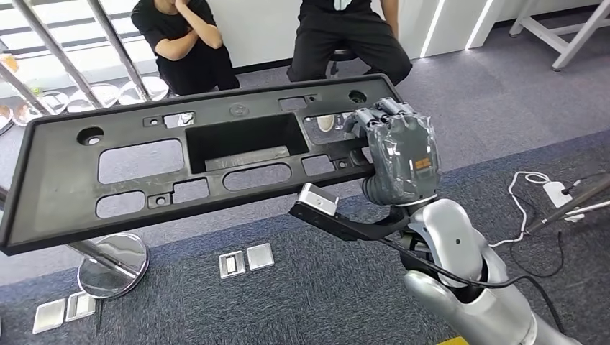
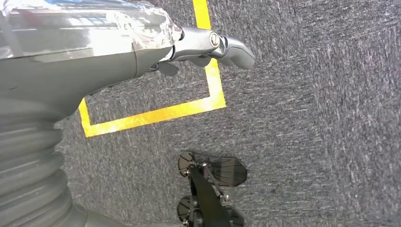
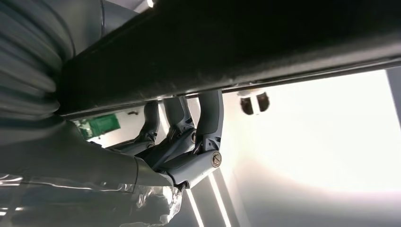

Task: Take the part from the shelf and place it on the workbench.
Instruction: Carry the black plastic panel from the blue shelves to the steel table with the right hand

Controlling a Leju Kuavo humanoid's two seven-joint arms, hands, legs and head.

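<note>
A: What's the right hand (image 1: pixel 399 154) doing?
B: Gripping the part (image 1: pixel 180 162) at its right end, fingers (image 3: pixel 208 118) hooked over the edge; the part is aloft, tilted, above the carpet (image 1: pixel 309 295)

A: And the left hand (image 2: pixel 142 42)?
B: Empty, fingers held loosely apart, over yellow tape (image 2: pixel 156 113) on the carpet

Right hand (image 1: pixel 399 154) raised — fingers clamped, left hand (image 2: pixel 142 42) hanging
</note>
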